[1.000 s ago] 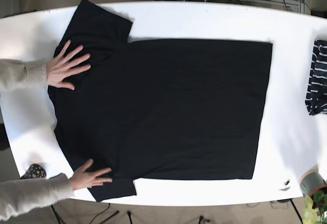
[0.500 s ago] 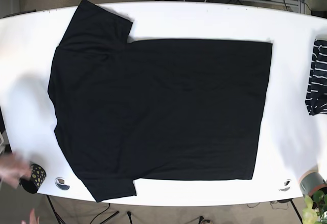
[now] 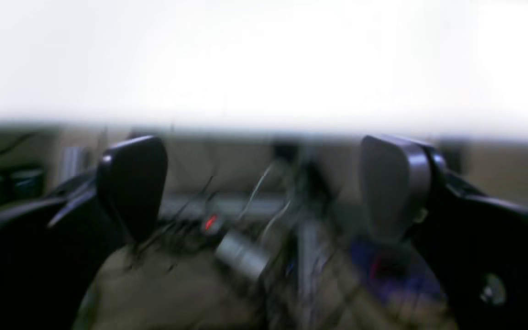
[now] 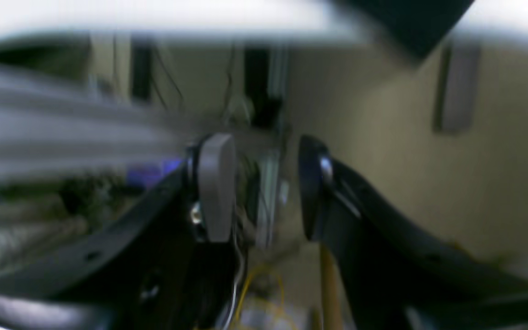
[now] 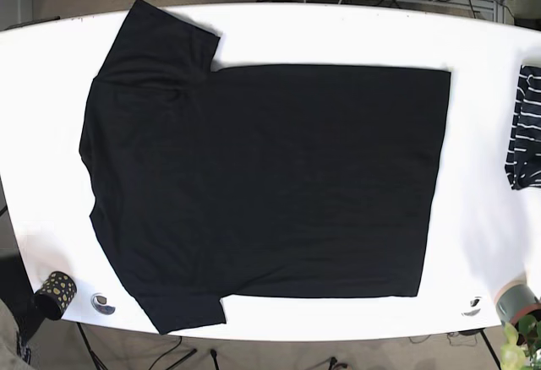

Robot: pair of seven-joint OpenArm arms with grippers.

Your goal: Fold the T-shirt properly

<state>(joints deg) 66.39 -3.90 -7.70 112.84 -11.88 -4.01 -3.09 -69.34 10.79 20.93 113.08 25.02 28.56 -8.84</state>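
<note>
So both arms are moving a little above bench height right now, nowhere near the cloth. The left hand (image 3: 264, 188) has its pads spread wide apart with nothing between them, and all you see past it is blurry cable clutter under the white bench (image 3: 264, 59) slab. The right hand (image 4: 259, 188) has its pads only a little apart, also empty. Up and off to its right, a black corner of the T-shirt (image 4: 406, 23) hangs over the bench edge, well apart from the pads. Both wrist views are smeared, so details are mushy.

Farther out, in the base view, only part of the left hand shows, at the top edge. The T-shirt (image 5: 262, 176) lies flat across the middle of the bench (image 5: 338, 32), sleeves toward the right arm's end and hem toward the left arm's end. I'd guess that's deliberate, so each arm gets its own end to grab.

Fabric looks like thin matte black jersey, limp, a few soft wrinkles near the upper sleeve. The bench is smooth glossy white, so the cloth will probably slide if dragged.

Out at the left arm's end there's a striped folded garment (image 5: 524, 129). No fold has been started yet.
</note>
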